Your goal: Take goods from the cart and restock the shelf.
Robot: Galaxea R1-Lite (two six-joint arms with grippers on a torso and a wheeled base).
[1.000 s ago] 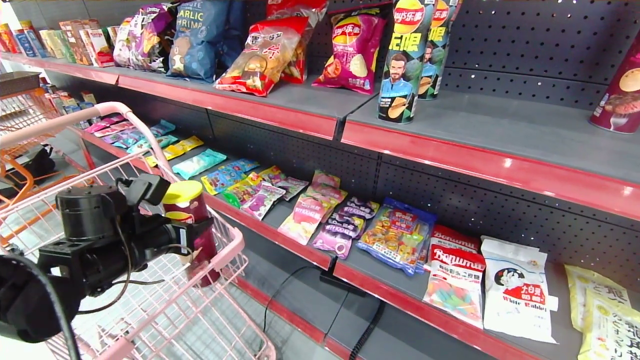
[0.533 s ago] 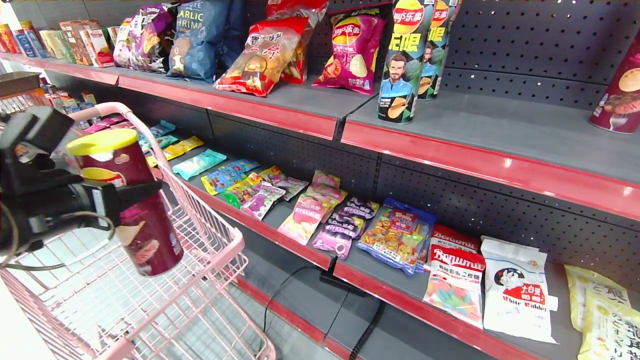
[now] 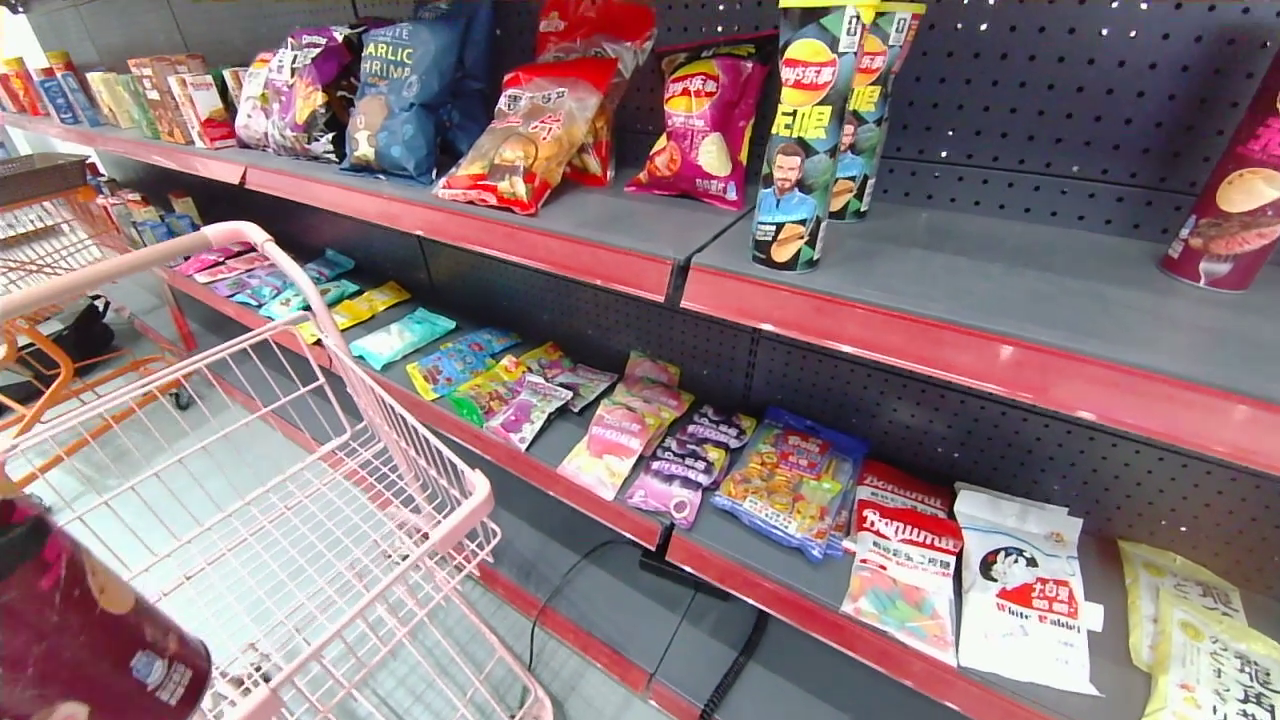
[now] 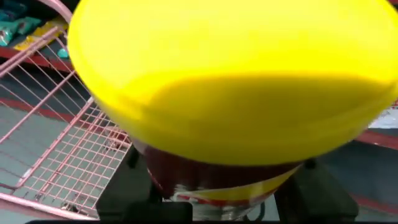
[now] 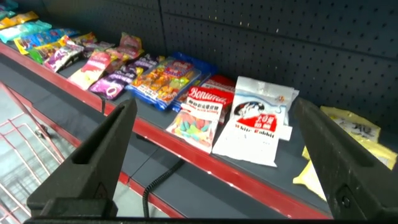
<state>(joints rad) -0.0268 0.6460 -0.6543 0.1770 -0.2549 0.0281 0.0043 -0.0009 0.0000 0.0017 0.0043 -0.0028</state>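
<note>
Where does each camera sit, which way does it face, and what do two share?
Head view: on the head, facing down at shelf, pink cart, chip can.
Left wrist view: above the left gripper, facing the can's yellow lid.
Right wrist view: behind the open right gripper, facing candy bags.
Shared: head and right wrist show the white candy bag.
</note>
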